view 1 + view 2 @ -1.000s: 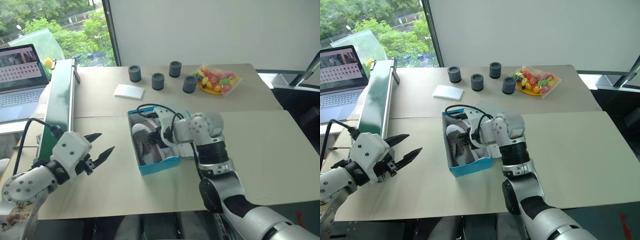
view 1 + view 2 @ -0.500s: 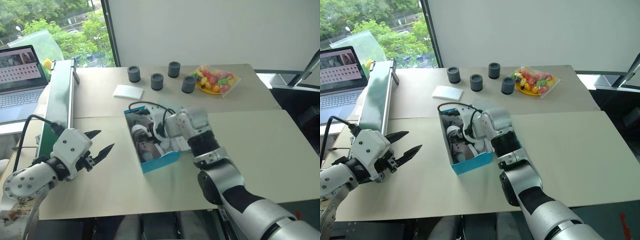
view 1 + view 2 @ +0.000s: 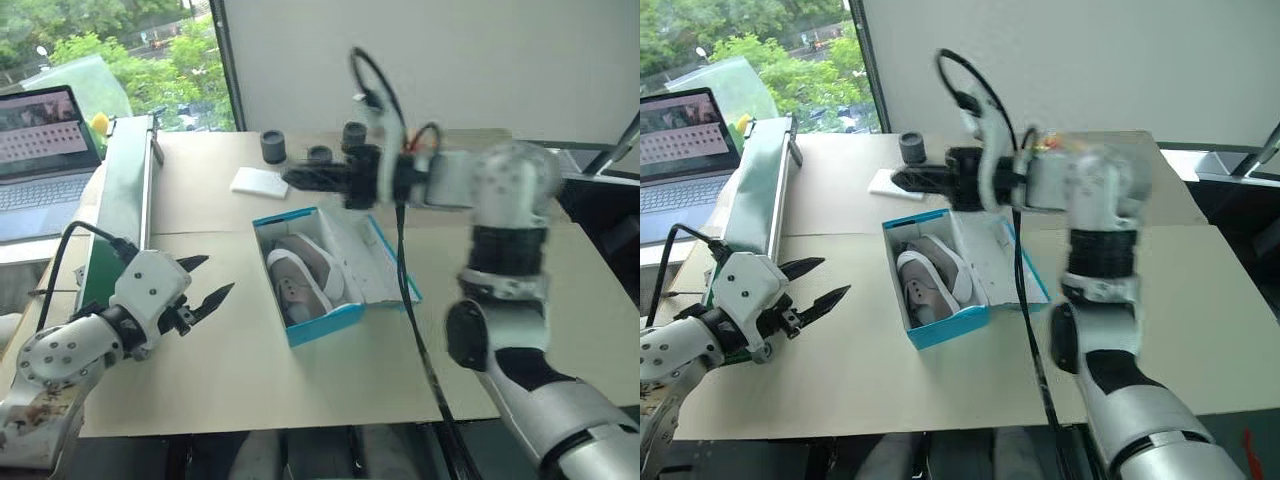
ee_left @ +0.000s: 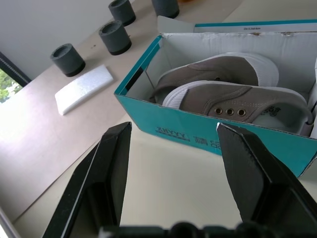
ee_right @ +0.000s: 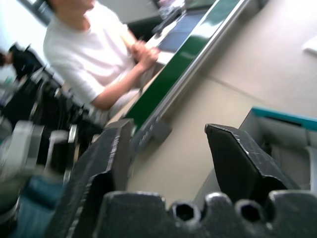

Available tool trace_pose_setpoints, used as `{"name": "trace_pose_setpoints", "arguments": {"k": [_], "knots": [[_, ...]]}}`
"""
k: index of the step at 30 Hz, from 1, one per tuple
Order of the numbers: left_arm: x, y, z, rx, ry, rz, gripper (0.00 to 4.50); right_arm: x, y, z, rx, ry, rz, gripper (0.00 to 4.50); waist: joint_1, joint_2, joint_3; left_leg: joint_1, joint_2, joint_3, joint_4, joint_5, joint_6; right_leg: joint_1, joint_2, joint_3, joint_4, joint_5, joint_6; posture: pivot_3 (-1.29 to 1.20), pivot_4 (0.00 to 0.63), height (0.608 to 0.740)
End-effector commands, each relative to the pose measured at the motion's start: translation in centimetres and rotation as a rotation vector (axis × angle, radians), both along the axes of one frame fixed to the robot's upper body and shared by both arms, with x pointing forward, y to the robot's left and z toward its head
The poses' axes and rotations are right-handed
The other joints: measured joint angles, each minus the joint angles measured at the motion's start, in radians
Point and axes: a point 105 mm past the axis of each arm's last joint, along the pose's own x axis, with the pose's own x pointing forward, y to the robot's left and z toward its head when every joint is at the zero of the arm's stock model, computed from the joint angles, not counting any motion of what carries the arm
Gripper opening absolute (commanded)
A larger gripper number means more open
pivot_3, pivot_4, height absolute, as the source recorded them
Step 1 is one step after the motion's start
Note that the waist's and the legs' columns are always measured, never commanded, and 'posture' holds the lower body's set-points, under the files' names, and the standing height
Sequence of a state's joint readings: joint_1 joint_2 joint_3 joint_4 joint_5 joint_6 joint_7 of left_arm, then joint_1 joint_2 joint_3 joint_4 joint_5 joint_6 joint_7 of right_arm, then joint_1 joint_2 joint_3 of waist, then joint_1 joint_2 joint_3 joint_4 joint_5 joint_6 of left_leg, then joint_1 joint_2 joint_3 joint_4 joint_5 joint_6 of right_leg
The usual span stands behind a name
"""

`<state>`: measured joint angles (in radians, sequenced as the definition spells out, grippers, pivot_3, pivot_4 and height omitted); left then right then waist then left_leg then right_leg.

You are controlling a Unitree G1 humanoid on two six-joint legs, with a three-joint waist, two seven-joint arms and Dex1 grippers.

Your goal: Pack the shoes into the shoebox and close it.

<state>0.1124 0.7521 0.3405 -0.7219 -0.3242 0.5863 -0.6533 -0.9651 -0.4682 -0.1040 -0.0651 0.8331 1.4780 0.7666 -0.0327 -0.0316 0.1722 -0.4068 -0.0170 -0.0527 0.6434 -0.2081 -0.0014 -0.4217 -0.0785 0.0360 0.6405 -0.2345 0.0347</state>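
Two grey-brown shoes (image 3: 305, 270) lie side by side inside one open turquoise shoebox (image 3: 322, 323) on the table (image 3: 520, 290). The left gripper (image 3: 208, 286) hovers beside the box, fingers apart and empty. The right gripper (image 3: 300, 177) hangs above the box, fingers apart, holding nothing.

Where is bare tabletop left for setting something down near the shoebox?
The widest bare patch lies right of the shoebox and its open lid. Another lies in front, beside the left hand. It is crowded behind: white pad, grey cups, candy bag.
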Motion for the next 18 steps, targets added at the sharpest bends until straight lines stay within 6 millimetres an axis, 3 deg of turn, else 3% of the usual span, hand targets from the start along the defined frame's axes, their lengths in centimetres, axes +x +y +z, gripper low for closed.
{"name": "trace_pose_setpoints", "arguments": {"k": [1, 3, 5, 8, 10, 12, 16, 18], "knots": [[-0.1, -0.8, 1.0, 0.003, -0.045, -0.055, 2.93, -5.6, -2.1, -2.9, -0.039, -0.024, 0.301, 1.31, 0.003, 0.0, 0.0, 0.0, 0.0, 0.001, 0.0, 0.0, 0.0, 0.0, 0.0, 0.0, 0.0, 0.0, 0.0, 0.0, 0.15, 0.726], [-0.4, -1.1, 1.0, -0.029, -0.034, -0.081, 2.93, -7.0, -3.6, -5.6, -0.113, -0.002, 0.353, 0.63, -0.002, 0.0, 0.001, 0.0, 0.0, 0.002, 0.001, 0.0, 0.0, 0.0, 0.001, 0.001, 0.0, 0.0, 0.0, 0.0, 0.15, 0.726], [-1.0, -1.0, 1.0, -0.078, -0.013, -0.099, 2.93, -7.5, -5.2, -10.0, -0.262, 0.016, 0.333, 0.63, -0.012, 0.0, 0.001, 0.002, 0.001, 0.003, 0.0, 0.0, 0.0, 0.0, 0.002, 0.003, 0.001, 0.0, 0.0, 0.0, 0.15, 0.726], [-1.4, -0.6, 0.7, -0.1, 0.004, -0.096, 2.93, -7.6, -5.9, -12.3, -0.343, -0.014, 0.322, 0.63, -0.016, 0.0, 0.001, 0.004, 0.006, 0.007, 0.0, 0.0, 0.0, 0.0, 0.003, 0.004, 0.001, -0.004, 0.005, 0.0, 0.15, 0.726], [-2.0, 0.1, 0.5, -0.202, 0.04, -0.078, 2.93, -5.7, -5.9, -15.6, -0.437, -0.045, 0.139, 0.63, -0.016, 0.0, 0.0, 0.005, 0.008, 0.009, 0.001, 0.0, 0.0, -0.001, 0.005, 0.006, 0.001, -0.003, 0.005, 0.0, 0.15, 0.726], [-2.5, 0.6, 0.1, -0.251, 0.069, -0.068, 2.93, -3.8, -5.9, -17.6, -0.49, -0.072, -0.033, 0.63, -0.01, -0.002, 0.0, 0.007, 0.012, 0.01, 0.001, 0.0, 0.0, 0.002, 0.007, 0.006, 0.001, -0.003, 0.004, 0.0, 0.15, 0.726], [-3.2, 1.4, -0.9, -0.251, 0.113, -0.049, 2.93, -0.4, -6.5, -18.9, -0.471, -0.12, -0.367, 0.63, -0.002, -0.002, 0.0, 0.005, 0.012, 0.01, 0.002, 0.0, -0.001, 0.0, 0.008, 0.007, 0.001, 0.0, -0.001, 0.0, 0.15, 0.726], [-3.4, 1.9, -1.2, -0.243, 0.124, -0.043, 2.93, 0.1, -6.9, -19.4, -0.413, -0.09, -0.499, 0.63, 0.004, -0.002, -0.001, 0.005, 0.012, 0.01, 0.002, 0.0, -0.001, 0.0, 0.008, 0.007, 0.001, 0.001, -0.004, 0.0, 0.15, 0.726]]}}
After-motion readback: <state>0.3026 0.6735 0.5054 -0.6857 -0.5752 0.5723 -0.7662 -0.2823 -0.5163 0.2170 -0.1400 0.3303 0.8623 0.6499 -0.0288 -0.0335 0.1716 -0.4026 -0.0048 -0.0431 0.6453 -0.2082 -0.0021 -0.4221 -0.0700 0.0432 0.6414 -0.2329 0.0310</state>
